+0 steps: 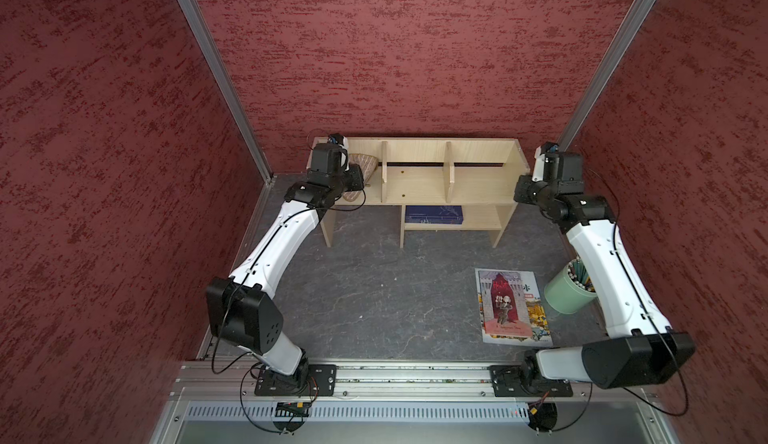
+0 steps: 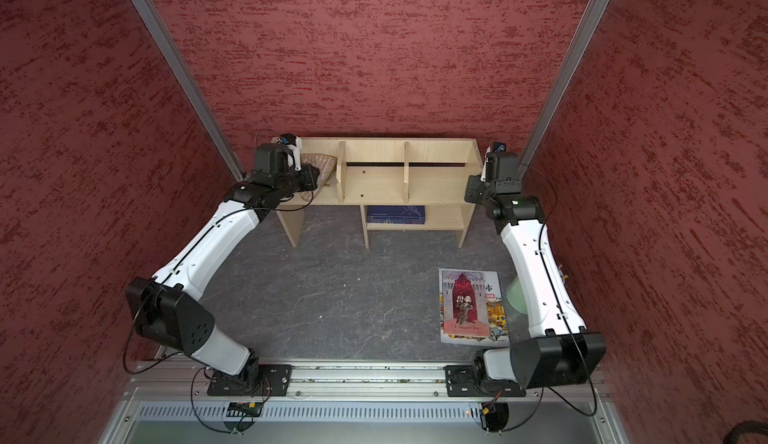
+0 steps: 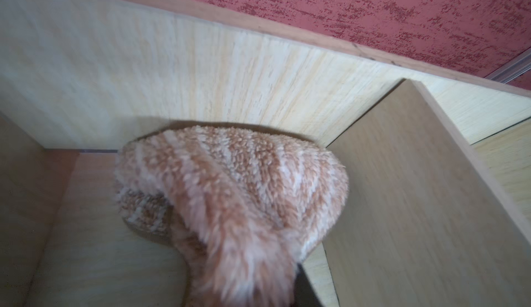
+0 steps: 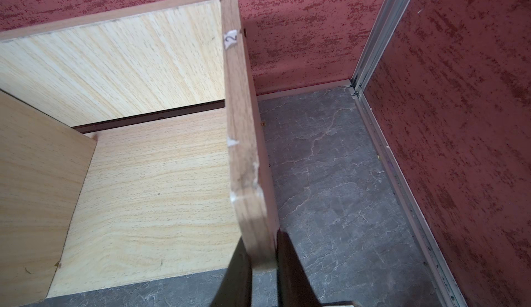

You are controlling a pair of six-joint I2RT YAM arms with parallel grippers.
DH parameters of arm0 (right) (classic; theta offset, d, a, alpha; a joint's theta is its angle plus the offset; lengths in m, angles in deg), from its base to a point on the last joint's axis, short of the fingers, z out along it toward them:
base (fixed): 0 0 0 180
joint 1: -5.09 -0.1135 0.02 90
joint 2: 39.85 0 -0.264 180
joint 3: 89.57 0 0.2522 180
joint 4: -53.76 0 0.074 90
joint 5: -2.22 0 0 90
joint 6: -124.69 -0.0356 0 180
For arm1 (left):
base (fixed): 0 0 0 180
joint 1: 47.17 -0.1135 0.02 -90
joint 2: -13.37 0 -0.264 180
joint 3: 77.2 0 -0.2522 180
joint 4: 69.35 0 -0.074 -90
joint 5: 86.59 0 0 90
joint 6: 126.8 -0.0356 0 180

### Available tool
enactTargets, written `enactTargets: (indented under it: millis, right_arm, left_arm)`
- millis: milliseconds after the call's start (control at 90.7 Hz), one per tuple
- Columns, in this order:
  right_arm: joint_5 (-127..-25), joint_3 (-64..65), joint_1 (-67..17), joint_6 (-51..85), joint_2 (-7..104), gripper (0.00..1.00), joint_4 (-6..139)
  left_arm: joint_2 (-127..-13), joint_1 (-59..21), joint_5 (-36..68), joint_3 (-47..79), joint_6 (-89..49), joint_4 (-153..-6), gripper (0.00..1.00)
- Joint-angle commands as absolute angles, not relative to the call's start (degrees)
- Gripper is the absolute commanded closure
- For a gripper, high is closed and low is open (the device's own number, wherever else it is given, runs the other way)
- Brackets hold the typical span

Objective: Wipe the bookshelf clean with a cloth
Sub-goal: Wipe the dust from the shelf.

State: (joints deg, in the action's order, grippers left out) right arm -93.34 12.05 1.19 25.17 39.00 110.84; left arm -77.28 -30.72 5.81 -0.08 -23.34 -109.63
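Fluffy striped cloth [image 3: 244, 182] bunches clamped in left jaws; right jaws pinch the flat, wood-grain bookshelf [image 4: 244, 153] edge.

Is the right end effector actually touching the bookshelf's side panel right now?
Touching. In the right wrist view the right end effector straddles the side panel of the bookshelf, both fingers pressed against its faces.
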Motion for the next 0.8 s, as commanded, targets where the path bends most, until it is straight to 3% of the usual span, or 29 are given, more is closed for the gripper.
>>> enactTargets:
  millis: [0,165,419,628,793]
  right_arm:
    - [-87.83,10.68,0.92,22.74,38.75,1.00,110.62]
    - [-87.78,10.59,0.87,22.69,38.76,1.00,110.29]
    - [-88.12,10.81,0.89,23.09,38.62,1.00,110.39]
    - [-87.87,11.29,0.94,23.18,38.81,1.00,109.99]
    - [-87.83,11.25,0.88,23.08,39.05,1.00,109.97]
  left_arm:
    - [-75.99,-30.33,4.55,-0.20,-23.62,-106.98,1.00]
    - [-76.20,-29.32,5.16,-7.38,-26.58,-107.63,1.00]
    - [-75.68,-31.06,-8.43,-20.82,-28.39,-117.89,1.00]
    - [-72.10,-39.35,-6.56,-17.55,-23.57,-122.78,1.00]
    - [-71.89,-39.97,-1.87,-13.12,-22.24,-121.58,1.00]
